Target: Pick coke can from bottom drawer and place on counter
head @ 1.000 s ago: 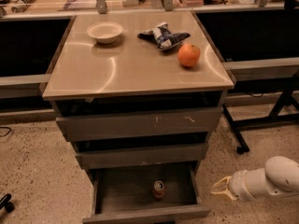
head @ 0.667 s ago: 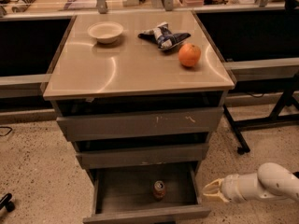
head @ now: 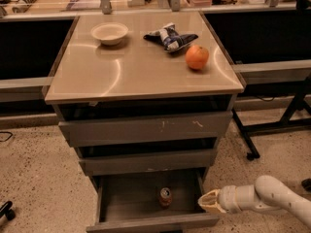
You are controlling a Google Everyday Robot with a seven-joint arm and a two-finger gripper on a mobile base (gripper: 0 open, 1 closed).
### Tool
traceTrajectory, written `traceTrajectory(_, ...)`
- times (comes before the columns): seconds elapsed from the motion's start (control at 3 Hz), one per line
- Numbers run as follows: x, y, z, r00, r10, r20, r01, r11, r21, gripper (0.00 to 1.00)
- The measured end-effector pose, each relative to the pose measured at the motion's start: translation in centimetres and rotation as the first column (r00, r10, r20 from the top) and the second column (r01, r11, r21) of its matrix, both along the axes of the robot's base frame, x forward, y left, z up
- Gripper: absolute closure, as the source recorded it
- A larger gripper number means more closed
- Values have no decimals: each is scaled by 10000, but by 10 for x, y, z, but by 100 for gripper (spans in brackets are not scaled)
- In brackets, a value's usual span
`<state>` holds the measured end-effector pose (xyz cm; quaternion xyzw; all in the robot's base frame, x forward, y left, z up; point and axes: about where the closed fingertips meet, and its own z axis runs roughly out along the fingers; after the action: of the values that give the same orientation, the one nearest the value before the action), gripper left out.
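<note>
The coke can [head: 165,196] stands upright in the open bottom drawer [head: 127,203], near its middle, silver top up. The gripper [head: 206,202] comes in low from the right on a white arm and sits at the drawer's right wall, just right of the can and apart from it. It holds nothing that I can see. The tan counter [head: 131,72] tops the grey cabinet above.
On the counter sit a white bowl [head: 110,32], a crumpled blue and white chip bag [head: 169,36] and an orange fruit [head: 197,57]. Two upper grey drawers [head: 146,129] stand slightly out above the bottom one. A black desk leg [head: 245,139] stands on the floor at right.
The arm has moved left, carrying the gripper from beside the cabinet to the drawer's right wall, closer to the can. The can and counter items have not moved.
</note>
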<state>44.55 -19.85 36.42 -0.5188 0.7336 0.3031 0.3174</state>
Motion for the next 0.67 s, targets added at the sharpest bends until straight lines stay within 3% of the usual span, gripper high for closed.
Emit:
traceTrajectory(0.33, 1, -1, -8, 9998, 143, 106, -141, 9997, -177, 100)
traceTrajectory(0.67, 17, 9, -34, 9976, 500, 481, -481, 9981, -382, 100)
